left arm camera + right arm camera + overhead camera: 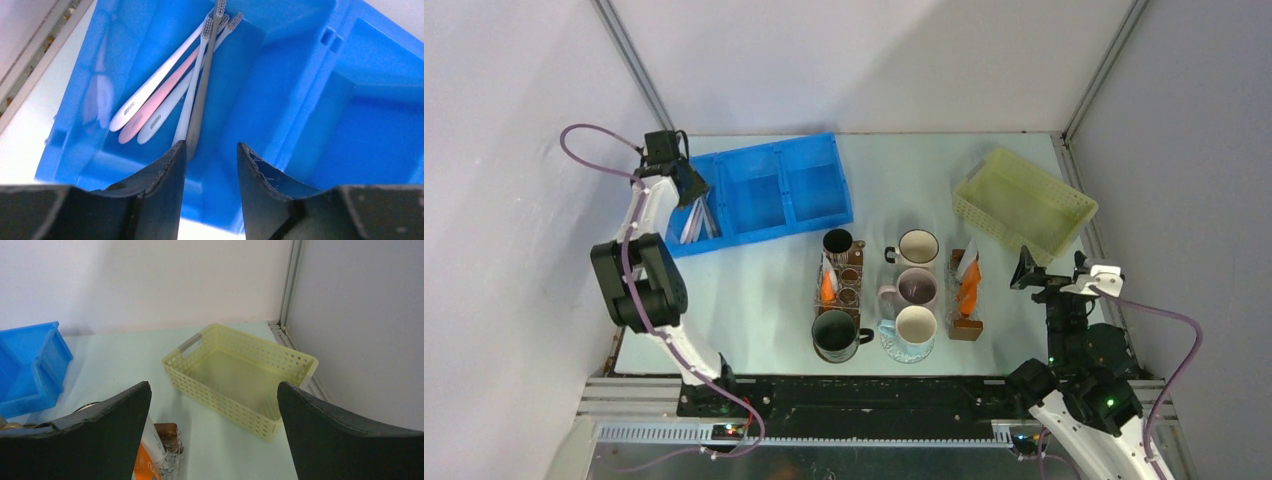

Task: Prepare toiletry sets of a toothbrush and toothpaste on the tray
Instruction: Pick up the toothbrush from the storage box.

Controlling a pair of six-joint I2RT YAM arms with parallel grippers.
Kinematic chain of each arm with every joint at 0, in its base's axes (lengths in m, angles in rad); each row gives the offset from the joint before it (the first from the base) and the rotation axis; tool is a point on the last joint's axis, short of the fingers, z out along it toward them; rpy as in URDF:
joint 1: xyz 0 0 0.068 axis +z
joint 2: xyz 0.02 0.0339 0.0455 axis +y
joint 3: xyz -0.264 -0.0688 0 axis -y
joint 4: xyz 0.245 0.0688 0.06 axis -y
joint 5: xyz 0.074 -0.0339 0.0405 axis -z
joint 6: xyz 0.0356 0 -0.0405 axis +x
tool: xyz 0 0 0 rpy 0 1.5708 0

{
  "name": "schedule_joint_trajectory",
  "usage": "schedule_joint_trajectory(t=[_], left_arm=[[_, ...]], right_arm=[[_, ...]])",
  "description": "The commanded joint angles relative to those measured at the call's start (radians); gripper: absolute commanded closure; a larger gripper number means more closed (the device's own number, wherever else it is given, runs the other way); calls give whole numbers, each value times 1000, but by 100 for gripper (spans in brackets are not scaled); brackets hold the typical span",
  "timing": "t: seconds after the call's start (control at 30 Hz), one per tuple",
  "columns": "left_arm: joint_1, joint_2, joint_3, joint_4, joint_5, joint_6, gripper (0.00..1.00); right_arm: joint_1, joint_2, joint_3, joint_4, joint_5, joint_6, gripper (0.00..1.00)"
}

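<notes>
Left gripper (212, 147): fingers half spread with nothing between them, hanging just over the near ends of the brushes.
Toothbrushes (165, 95): a small bunch lies in the left box of the blue bin (300, 65), handles toward me, heads packed together at the far end.
Risk one: the brushes lie tight and cross each other, so I think I may pinch two at once or drag the rest along.
Risk two: the grey brush (202, 90) ends right by my left finger, not between the fingers, so I may push it away or grab only air.
Left arm pose: stretched far to the back left corner, wrist tipped down into the bin.
Toothpaste (969, 290): orange tubes stand in a clear box (965, 325) just right of the mugs (917, 290), well apart from the left gripper.
Right gripper (214, 387): fingers spread wide, holding nothing.
Right arm pose: folded near its base, gripper lifted and facing the yellow basket (225, 405).
</notes>
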Motion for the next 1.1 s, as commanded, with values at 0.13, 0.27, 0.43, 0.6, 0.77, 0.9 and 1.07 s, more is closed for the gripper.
schedule_joint_trajectory(t=[0.13, 0.27, 0.43, 0.6, 0.77, 0.9, 1.07], left_arm=[[47, 191, 138, 15, 84, 19, 59], [47, 266, 177, -3, 84, 22, 61], [49, 340, 208, -26, 88, 22, 62], [49, 365, 207, -35, 99, 23, 67], [48, 378, 213, -44, 110, 22, 69], [48, 391, 217, -59, 120, 24, 75], [49, 396, 213, -74, 120, 29, 84]], right_arm=[[-15, 43, -5, 28, 1, -9, 1], [-22, 57, -5, 32, -5, -11, 1], [-28, 67, -5, 32, -7, -12, 1], [-33, 71, -6, 32, -9, -11, 1], [-35, 69, -8, 35, -15, -11, 0], [-37, 63, -8, 34, -15, -12, 0], [-37, 59, -8, 33, -17, -12, 0]])
